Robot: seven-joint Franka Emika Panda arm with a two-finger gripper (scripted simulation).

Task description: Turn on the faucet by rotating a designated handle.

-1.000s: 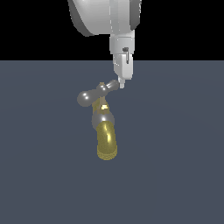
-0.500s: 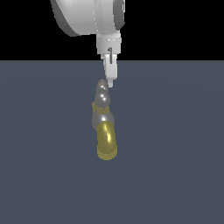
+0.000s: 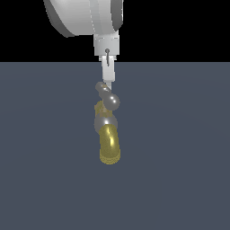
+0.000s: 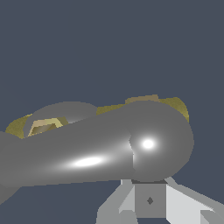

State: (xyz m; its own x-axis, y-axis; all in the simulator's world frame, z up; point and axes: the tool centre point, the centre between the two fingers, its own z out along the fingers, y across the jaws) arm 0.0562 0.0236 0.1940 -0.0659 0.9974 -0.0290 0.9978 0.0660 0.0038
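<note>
We see the arm coming down from above the faucet, its gripper pointing straight at the far end of the handle. The faucet stands alone on the dark grey floor, with its yellow spout curving down toward the camera. The handle sits on top of the faucet, its bar running almost end-on to the exterior view, so we see the near bulb and only a bit of the far one, just under the fingertips.

From the wrist view the handle fills the picture, one rounded end right against the gripper's fingertips. We judge the fingers are close together or closed and pressing the bar's side, not clamped around it, but we cannot tell for certain how far they are open.

To do this step well, we reckon the push should stay out at the bulb end, far from the faucet's stem, and follow the arc around it. Pushing in a straight line would likely let the tip slip off the round end.

The count: one arm, one gripper, one faucet, one handle, one spout.
</note>
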